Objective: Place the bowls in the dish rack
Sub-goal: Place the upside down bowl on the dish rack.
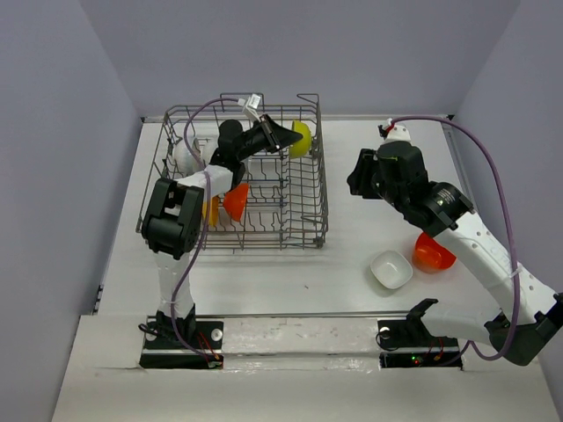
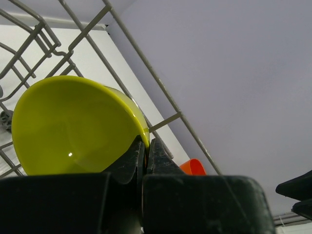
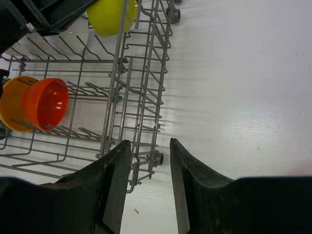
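My left gripper point(image 1: 283, 136) reaches over the back right corner of the dish rack point(image 1: 322, 202), shut on the rim of a lime green bowl point(image 1: 301, 139). The left wrist view shows both fingers pinching that bowl's point(image 2: 73, 126) edge. Standing among the tines are a red-orange bowl point(image 1: 236, 201), an orange-yellow bowl point(image 1: 211, 209) and white bowls point(image 1: 185, 154). My right gripper point(image 3: 149, 142) hovers open and empty just right of the rack point(image 3: 139, 87). A squarish white bowl point(image 1: 391, 269) and another red-orange bowl point(image 1: 433, 255) sit on the table, front right.
The rack's tall right wire wall point(image 3: 122, 73) lies directly left of my right fingers. The right arm point(image 1: 466, 229) passes over part of the loose red-orange bowl. Grey walls close the table in at the back and sides.
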Controlling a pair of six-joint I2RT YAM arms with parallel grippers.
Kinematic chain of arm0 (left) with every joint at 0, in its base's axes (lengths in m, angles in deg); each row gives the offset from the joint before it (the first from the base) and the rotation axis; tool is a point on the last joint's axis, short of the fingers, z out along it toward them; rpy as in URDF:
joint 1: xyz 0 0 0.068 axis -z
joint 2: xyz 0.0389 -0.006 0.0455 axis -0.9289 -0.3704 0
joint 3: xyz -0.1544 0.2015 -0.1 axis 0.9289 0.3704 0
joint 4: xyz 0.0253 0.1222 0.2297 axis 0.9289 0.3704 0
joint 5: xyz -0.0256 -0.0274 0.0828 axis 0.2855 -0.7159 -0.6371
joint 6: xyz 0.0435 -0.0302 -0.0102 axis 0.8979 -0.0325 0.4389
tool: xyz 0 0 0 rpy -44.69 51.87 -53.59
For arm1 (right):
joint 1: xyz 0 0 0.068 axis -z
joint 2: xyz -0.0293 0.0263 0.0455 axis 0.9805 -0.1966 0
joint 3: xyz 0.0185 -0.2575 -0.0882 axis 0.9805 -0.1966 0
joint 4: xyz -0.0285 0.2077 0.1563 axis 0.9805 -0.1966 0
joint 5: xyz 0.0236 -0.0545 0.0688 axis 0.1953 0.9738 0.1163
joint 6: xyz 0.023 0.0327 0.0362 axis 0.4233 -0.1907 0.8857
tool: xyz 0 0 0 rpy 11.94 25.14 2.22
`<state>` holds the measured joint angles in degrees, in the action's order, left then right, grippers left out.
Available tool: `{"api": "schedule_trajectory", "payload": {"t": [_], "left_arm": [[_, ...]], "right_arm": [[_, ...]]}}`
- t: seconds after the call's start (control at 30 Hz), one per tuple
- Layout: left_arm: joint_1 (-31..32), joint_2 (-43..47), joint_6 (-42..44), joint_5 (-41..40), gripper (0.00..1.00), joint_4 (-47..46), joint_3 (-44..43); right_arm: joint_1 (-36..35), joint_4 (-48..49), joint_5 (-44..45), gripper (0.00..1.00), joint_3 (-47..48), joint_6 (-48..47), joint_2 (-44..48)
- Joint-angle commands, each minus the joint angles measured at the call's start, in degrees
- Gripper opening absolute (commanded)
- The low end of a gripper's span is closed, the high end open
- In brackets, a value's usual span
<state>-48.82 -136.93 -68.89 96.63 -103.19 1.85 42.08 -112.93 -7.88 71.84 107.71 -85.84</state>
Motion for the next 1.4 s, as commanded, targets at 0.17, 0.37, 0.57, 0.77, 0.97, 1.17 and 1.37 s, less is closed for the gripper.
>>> {"api": "schedule_trajectory", "payload": {"t": [0.17, 0.37, 0.57, 0.77, 0.97, 1.17, 1.37], "left_arm": [[1.21, -1.25, 0.13, -0.47, 0.00, -5.54, -2.06], [1.83, -2.66, 0.21, -0.65, 0.00, -5.37, -2.50], [1.92, -3.28, 0.39, -0.91, 0.00, -5.19, -2.50], [2.09, -3.80, 0.83, -1.26, 0.00, -4.84, -2.06], [2.09, -3.89, 1.62, -1.62, 0.00, -4.31, -1.71], [2.09, -4.07, 1.88, -1.88, 0.00, -3.61, -1.63], [2.09, -3.89, 2.85, -2.23, 0.00, -2.47, -1.01]], "right_arm": [[-0.25, 4.30, -0.83, 0.43, -0.90, 0.59, 1.64], [-0.25, 4.39, -1.01, 0.43, -1.25, 0.77, 1.81], [-0.25, 4.83, -1.54, 0.43, -1.69, 0.86, 1.81], [-0.25, 6.32, -2.94, 0.44, -1.69, 1.03, -0.29], [-0.25, 8.95, -6.36, 0.43, -1.69, 1.47, -2.84], [-0.25, 11.24, -9.79, 0.45, -1.69, 2.00, -6.27], [-0.25, 12.73, -10.85, 0.46, -2.83, 2.17, -8.64]]}}
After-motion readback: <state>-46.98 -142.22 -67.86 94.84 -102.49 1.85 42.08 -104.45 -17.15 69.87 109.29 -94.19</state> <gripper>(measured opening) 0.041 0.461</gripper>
